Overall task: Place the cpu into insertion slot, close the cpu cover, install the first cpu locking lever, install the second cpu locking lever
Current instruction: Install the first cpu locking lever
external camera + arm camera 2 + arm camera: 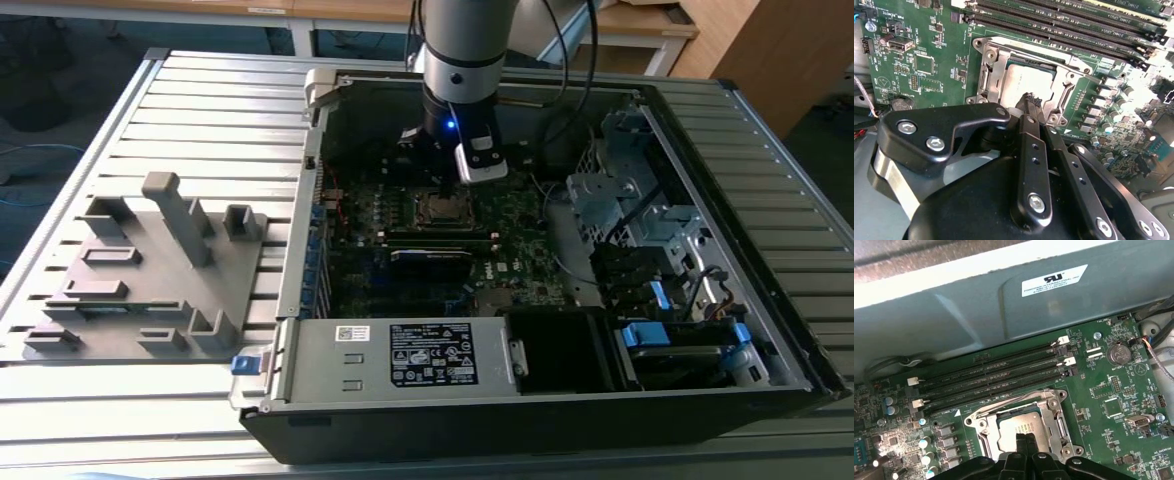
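Gripper (pixel 445 190) is hanging over the motherboard (pixel 400 290) inside the PC case (pixel 747 110) in exterior view. Second wrist view: fingers (pixel 1030 107) pressed together, holding nothing, tips touching the cpu (pixel 1021 82), which is sitting under the cpu cover (pixel 991 65). First wrist view: same, w/ memory slots (pixel 994 375) just beside.

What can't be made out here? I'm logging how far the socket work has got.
- Near edge of the dull silver-grey square cpu and shiny silver metal cpu cover: hidden behind the black gripper in both wrist views.
- Locking levers' state: thin wires beside the cover, too small to judge.
- Socket in the exterior view: too small, partly behind the arm's wrist.
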You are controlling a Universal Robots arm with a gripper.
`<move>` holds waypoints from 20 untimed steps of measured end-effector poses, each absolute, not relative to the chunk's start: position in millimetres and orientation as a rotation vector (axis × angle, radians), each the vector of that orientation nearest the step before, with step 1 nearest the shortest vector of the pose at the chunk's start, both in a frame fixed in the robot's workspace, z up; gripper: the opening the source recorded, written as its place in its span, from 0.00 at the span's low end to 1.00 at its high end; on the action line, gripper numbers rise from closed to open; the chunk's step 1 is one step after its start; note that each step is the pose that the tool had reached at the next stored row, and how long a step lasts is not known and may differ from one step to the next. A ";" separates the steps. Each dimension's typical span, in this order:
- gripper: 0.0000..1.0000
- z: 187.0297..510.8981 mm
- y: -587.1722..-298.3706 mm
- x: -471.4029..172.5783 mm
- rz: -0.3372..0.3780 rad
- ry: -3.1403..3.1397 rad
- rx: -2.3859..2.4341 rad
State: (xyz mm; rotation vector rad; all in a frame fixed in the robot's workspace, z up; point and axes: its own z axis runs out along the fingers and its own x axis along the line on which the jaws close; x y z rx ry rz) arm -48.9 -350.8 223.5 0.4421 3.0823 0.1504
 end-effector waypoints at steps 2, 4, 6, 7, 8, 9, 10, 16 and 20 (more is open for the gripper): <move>0.11 223.5 -350.9 -48.8 0.150 3.083 0.435; 0.11 223.5 -350.9 -48.6 0.151 3.088 0.407; 0.11 223.5 -350.9 -48.6 0.151 3.092 0.381; 0.11 223.5 -350.9 -48.5 0.151 3.093 0.377; 0.11 223.7 -350.9 -48.5 0.151 3.093 0.375; 0.11 224.6 -351.0 -48.6 0.151 3.093 0.375; 0.11 225.9 -350.9 -48.6 0.152 3.093 0.375; 0.11 227.9 -350.9 -48.5 0.152 3.093 0.375; 0.11 228.1 -350.9 -48.5 0.152 3.093 0.375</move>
